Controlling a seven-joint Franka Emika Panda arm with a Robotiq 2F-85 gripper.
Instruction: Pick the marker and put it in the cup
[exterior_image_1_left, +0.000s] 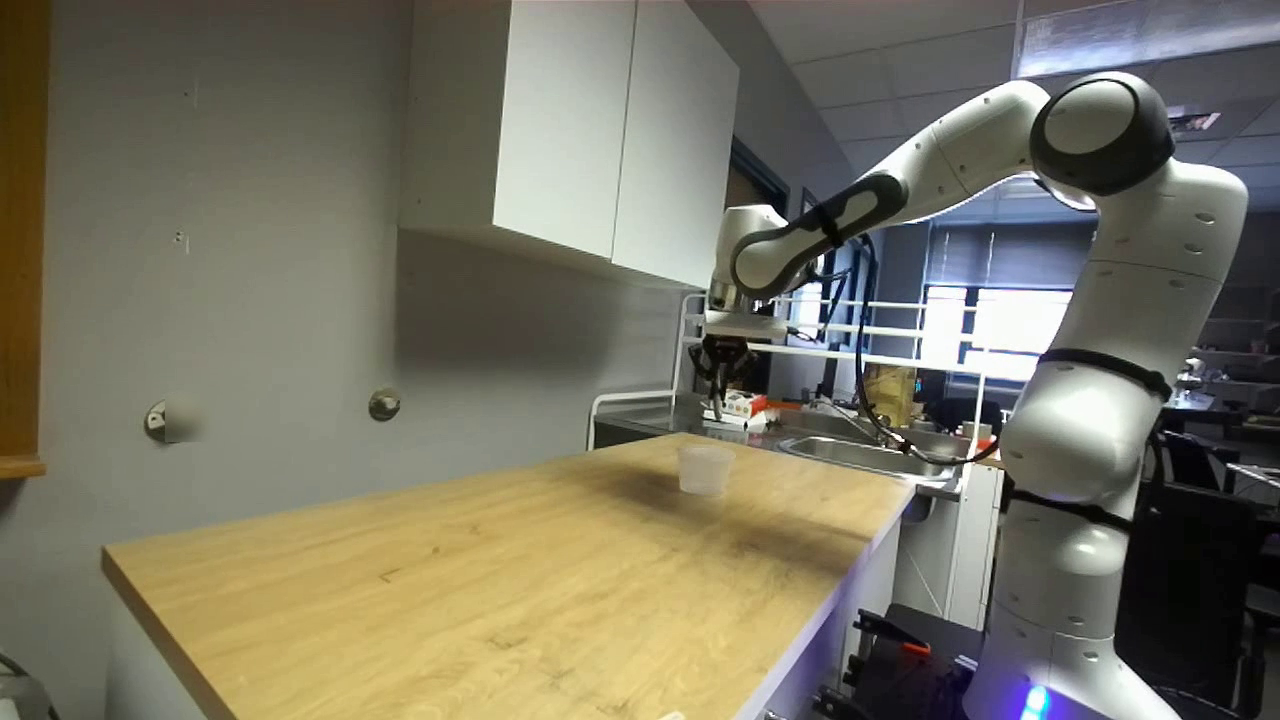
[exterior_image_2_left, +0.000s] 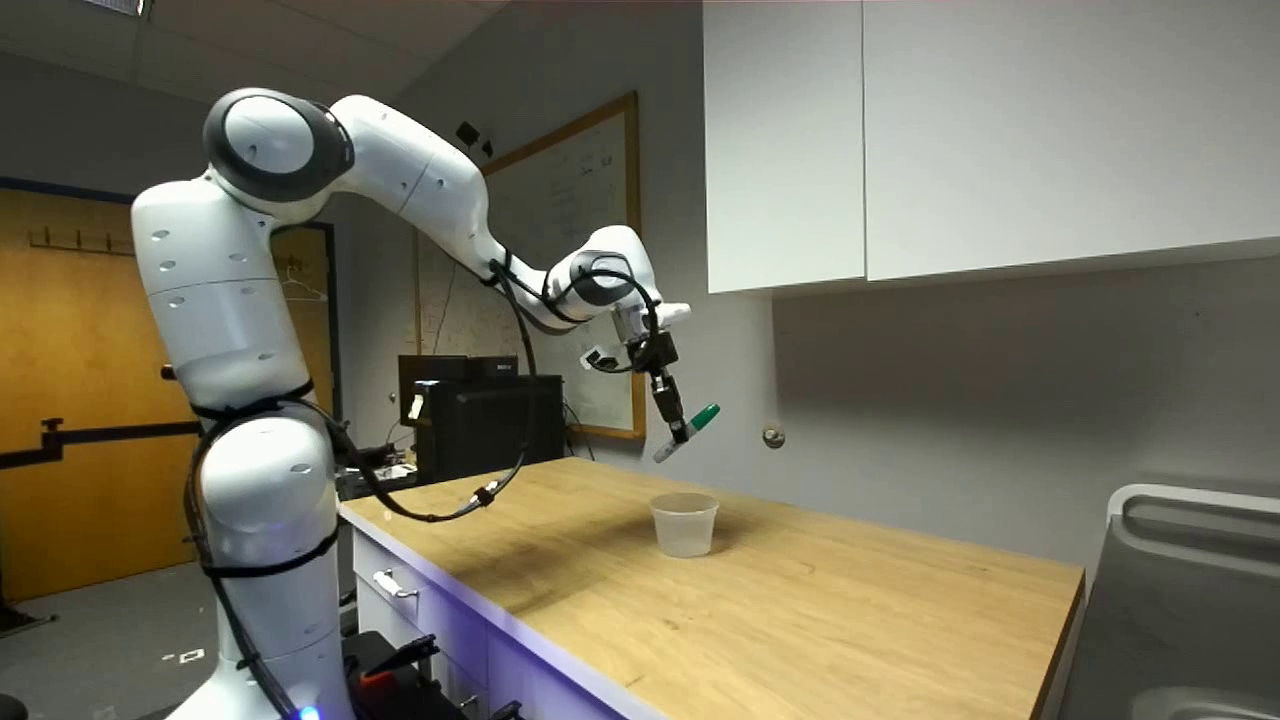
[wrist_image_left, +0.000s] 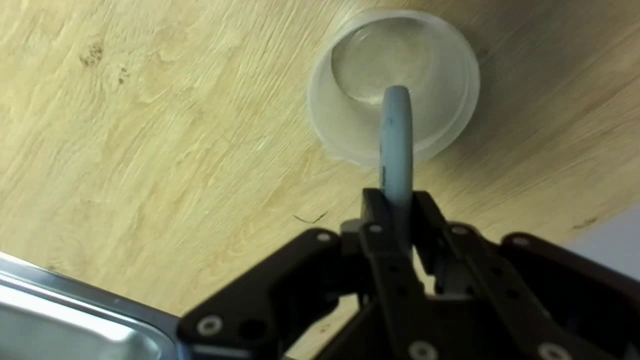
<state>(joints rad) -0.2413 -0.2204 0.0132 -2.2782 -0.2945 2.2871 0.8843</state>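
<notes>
My gripper is shut on the marker, which has a green end and a pale grey body. The marker is tilted, green end up and grey end down. The cup, a whitish translucent tumbler, stands upright on the wooden counter below it. It also shows in an exterior view, under the gripper. A gap separates marker and cup. In the wrist view the marker's grey end overlaps the cup between the fingers; the green end is hidden there. The cup's visible inside holds nothing.
The wooden counter runs along the wall. White cupboards hang above it; they show in both exterior views. A metal sink lies beyond the counter's end; a metal edge shows in the wrist view. A white rail stands there.
</notes>
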